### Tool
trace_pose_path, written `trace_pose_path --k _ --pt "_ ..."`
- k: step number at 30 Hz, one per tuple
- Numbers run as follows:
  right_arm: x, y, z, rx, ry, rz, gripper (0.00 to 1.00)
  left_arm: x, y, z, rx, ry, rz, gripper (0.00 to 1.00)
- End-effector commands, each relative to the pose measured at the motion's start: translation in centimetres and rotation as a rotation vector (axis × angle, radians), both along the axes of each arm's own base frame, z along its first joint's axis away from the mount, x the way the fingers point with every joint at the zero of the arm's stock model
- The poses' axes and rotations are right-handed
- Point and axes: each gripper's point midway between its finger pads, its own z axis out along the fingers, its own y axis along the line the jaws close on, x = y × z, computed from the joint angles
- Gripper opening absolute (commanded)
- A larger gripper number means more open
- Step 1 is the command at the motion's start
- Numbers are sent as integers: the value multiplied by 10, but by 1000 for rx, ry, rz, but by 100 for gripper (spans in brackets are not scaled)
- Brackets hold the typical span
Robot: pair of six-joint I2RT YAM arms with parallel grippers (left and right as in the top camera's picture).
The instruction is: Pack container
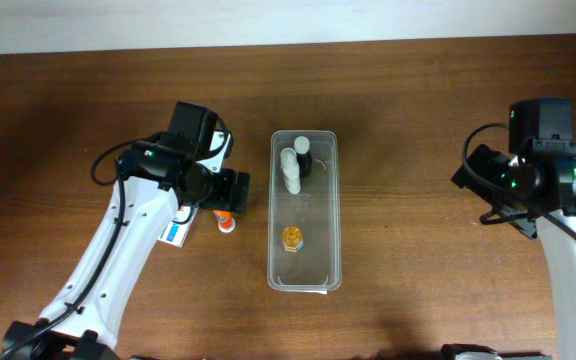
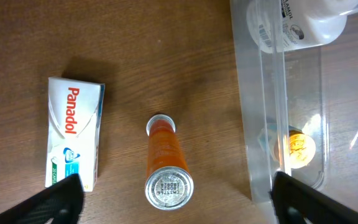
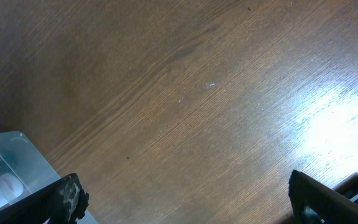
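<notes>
Left gripper [image 2: 179, 204]: jaws wide, empty, above orange tube [image 2: 165, 163] standing upright on table [image 1: 418, 120]. Panadol box [image 2: 73, 134] at tube's 9 o'clock, apart. Container [image 1: 273, 210] at tube's 3 o'clock, mid-table, holding white bottle [image 1: 290, 170], dark bottle [image 1: 304, 152], gold-lidded jar [image 1: 292, 238]. Right gripper [image 3: 188, 202]: jaws wide, empty, well off at container's 3 o'clock.

Overhead looks straight down; wrist views sit close.
All share the container [image 1: 313, 270]: right of the left hand [image 2: 176, 202], left of the right hand [image 3: 188, 199].

Far end of container [image 1: 337, 220]: white bottle [image 1: 290, 170], dark bottle [image 1: 304, 153]; mid-bin gold-lidded jar [image 1: 292, 238]; near end free. Left outside: orange tube [image 2: 165, 163], Panadol box [image 2: 74, 135].
</notes>
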Motion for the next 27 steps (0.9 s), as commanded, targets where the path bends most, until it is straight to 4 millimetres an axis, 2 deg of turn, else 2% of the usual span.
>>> trace_pose_path --k 1,4,14,20,24,27 --pt "1 -2 3 -1 -12 -14 98 0 2 -3 15 8 8 89" --pt "1 -2 3 -1 -12 -14 98 0 3 -9 22 31 8 71" --pt "1 -2 3 -1 -12 -14 98 -4 4 -50 62 160 8 70" --pt "1 -2 3 -1 -12 -14 99 -5 4 -53 65 170 8 45" --pt "1 -2 3 -1 -12 -14 99 -5 4 -53 64 171 12 35" --pt "1 -2 3 -1 -12 -14 98 -5 4 -53 63 172 18 25"
